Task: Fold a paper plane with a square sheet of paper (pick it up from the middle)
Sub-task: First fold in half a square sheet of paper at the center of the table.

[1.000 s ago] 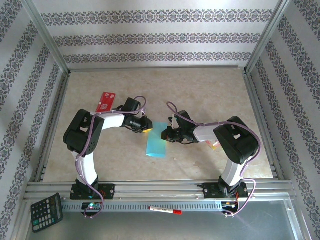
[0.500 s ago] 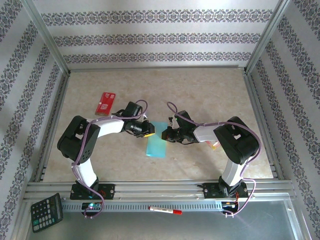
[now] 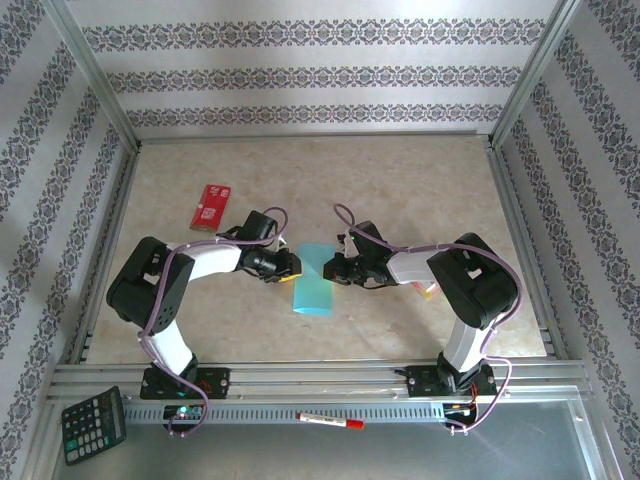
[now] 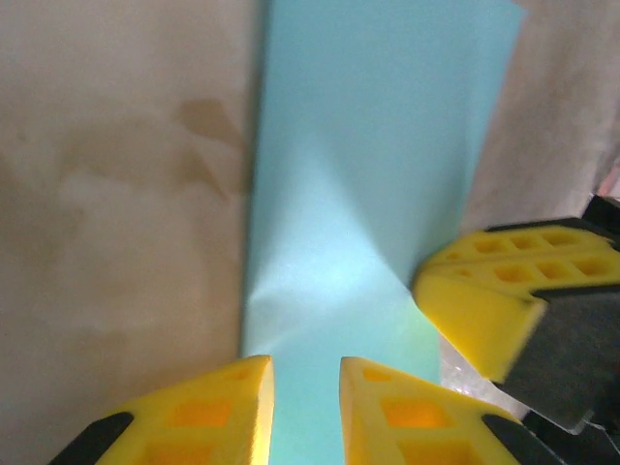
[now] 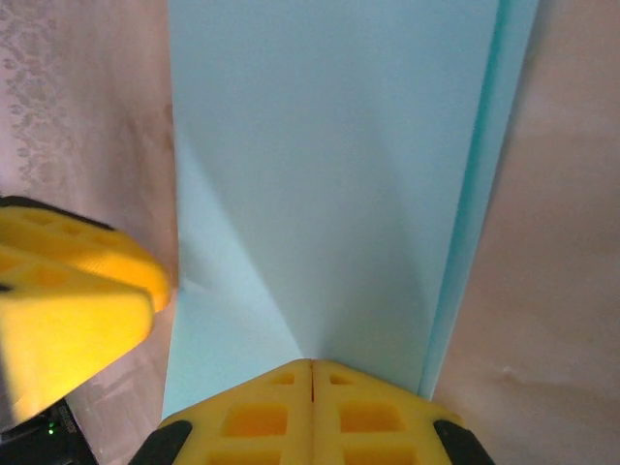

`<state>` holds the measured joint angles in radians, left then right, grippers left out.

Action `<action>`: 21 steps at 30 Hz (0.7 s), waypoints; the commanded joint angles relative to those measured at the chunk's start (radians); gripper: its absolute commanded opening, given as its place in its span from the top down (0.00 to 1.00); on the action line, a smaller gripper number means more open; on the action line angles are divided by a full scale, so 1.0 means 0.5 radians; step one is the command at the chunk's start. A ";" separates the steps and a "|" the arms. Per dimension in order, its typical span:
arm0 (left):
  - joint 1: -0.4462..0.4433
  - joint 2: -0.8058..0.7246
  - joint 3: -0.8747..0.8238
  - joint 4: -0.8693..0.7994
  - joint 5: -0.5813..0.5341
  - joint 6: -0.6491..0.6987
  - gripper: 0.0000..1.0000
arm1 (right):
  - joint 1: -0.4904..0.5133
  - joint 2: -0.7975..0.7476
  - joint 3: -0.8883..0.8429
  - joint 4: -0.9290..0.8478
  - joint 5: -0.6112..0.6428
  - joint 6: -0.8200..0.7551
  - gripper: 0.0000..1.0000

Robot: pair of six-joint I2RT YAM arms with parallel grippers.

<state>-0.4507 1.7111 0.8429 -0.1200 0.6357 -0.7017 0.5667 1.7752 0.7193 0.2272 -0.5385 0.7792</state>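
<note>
Red packet (image 3: 211, 206): parked over toward the left edge of the table (image 3: 400, 190), well apart from the action.
Left hand (image 3: 287, 266): down low at the left side of the sheet. The wrist view shows its fingers a narrow gap apart with blue showing through, so it's clamped on nothing.
Teal paper sheet (image 3: 313, 290): already creased into a narrow strip, lying mid-table and a touch toward the near edge, with its long sides running far to near.
Right hand (image 3: 338, 268): fingers pressed tight together on the sheet about midway along its right side, with shallow creases fanning out from the pinch.
Handling: I'd call it feather-light, limp and slick on this table. It looks likely to buckle or skate if pushed, and it will keep any stray dent.
Where to hold: my pick is across the middle fold, where the doubled layers are stiffest, and a single loose edge is best avoided.
</note>
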 commanded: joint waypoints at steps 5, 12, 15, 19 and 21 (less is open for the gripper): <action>-0.125 -0.013 -0.086 0.133 0.074 -0.184 0.74 | -0.041 0.103 -0.114 -0.408 0.236 -0.064 1.00; -0.091 0.008 -0.148 -0.078 -0.072 -0.039 0.76 | -0.044 0.094 -0.127 -0.411 0.239 -0.073 1.00; -0.063 -0.094 -0.191 -0.176 -0.103 0.000 0.76 | -0.044 0.100 -0.129 -0.405 0.236 -0.073 1.00; -0.089 -0.280 -0.245 -0.136 -0.047 -0.065 0.74 | -0.045 0.107 -0.129 -0.402 0.235 -0.072 1.00; -0.146 -0.332 -0.273 -0.034 -0.006 -0.149 0.74 | -0.047 0.109 -0.126 -0.401 0.236 -0.071 1.00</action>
<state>-0.5014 1.5867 0.7197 -0.1413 0.6193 -0.7425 0.5667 1.7752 0.7193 0.2276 -0.5385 0.7792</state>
